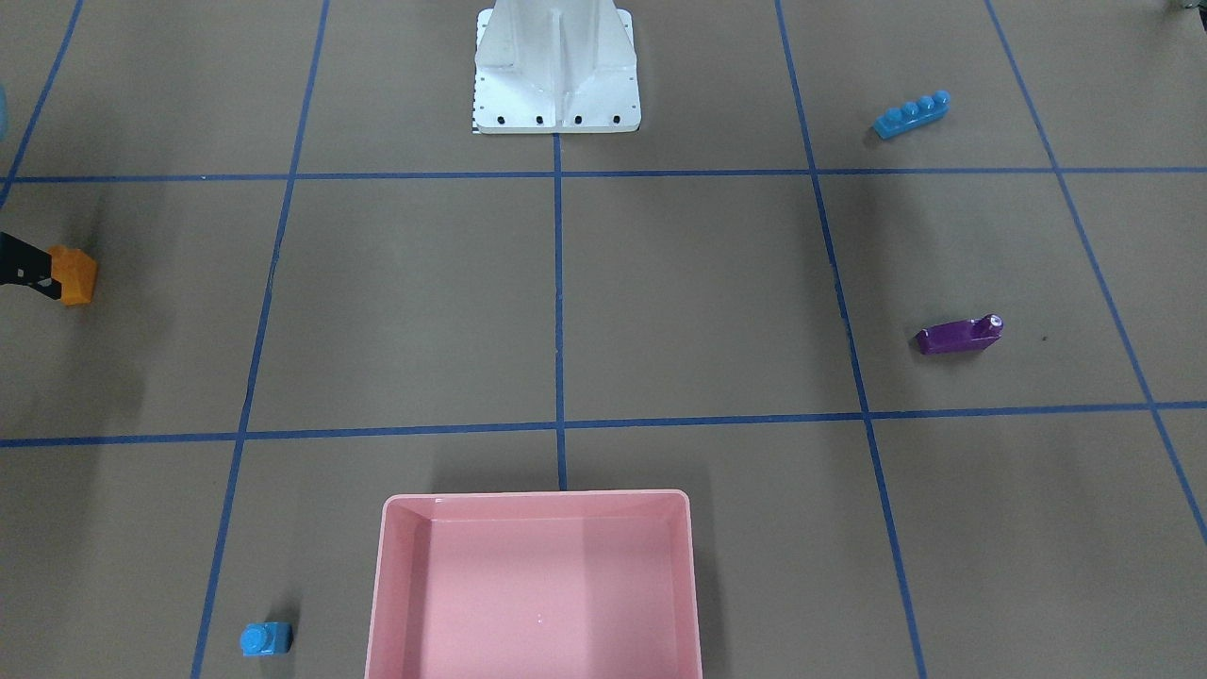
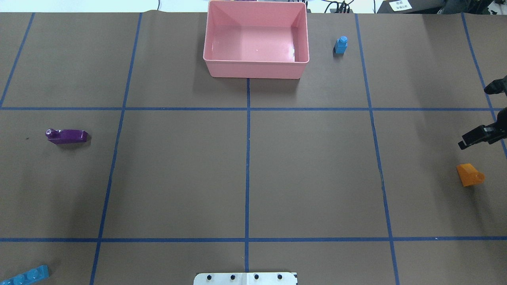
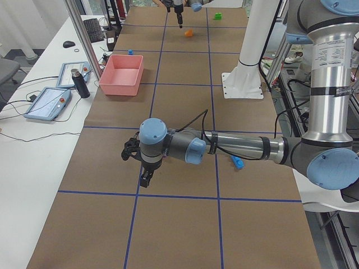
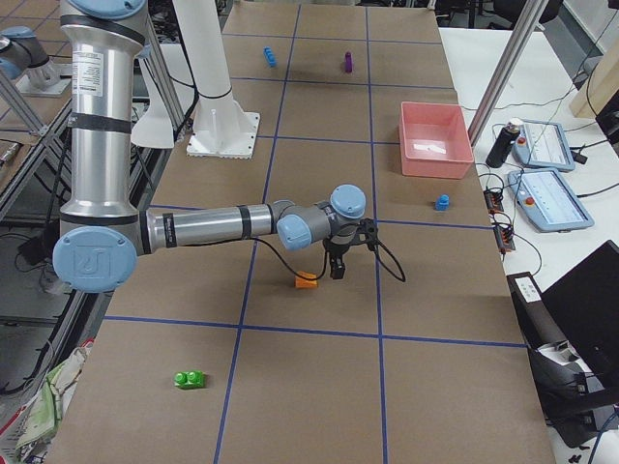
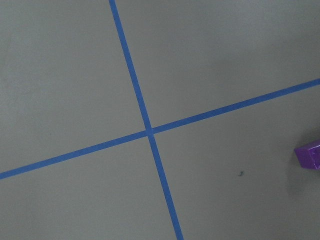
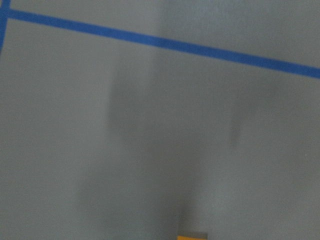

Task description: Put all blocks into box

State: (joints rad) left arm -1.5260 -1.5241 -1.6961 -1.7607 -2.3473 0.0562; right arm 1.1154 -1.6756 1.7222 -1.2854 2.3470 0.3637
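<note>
Nearest the base, I am leaving the long light-blue block (image 2: 27, 275) alone while my right gripper (image 4: 336, 269) is hanging just beside the orange block (image 2: 469, 175), its fingers (image 2: 477, 137) spread wide and holding nothing. I am worrying that, closing off-centre, a pad is going to catch the slope and flick the block away. The left gripper (image 3: 143, 175) is hovering near the purple block (image 2: 67, 135); it is wide open. Farther out, the box (image 2: 253, 70) is sitting empty, the small light-blue block (image 2: 340, 44) beside it.
</note>
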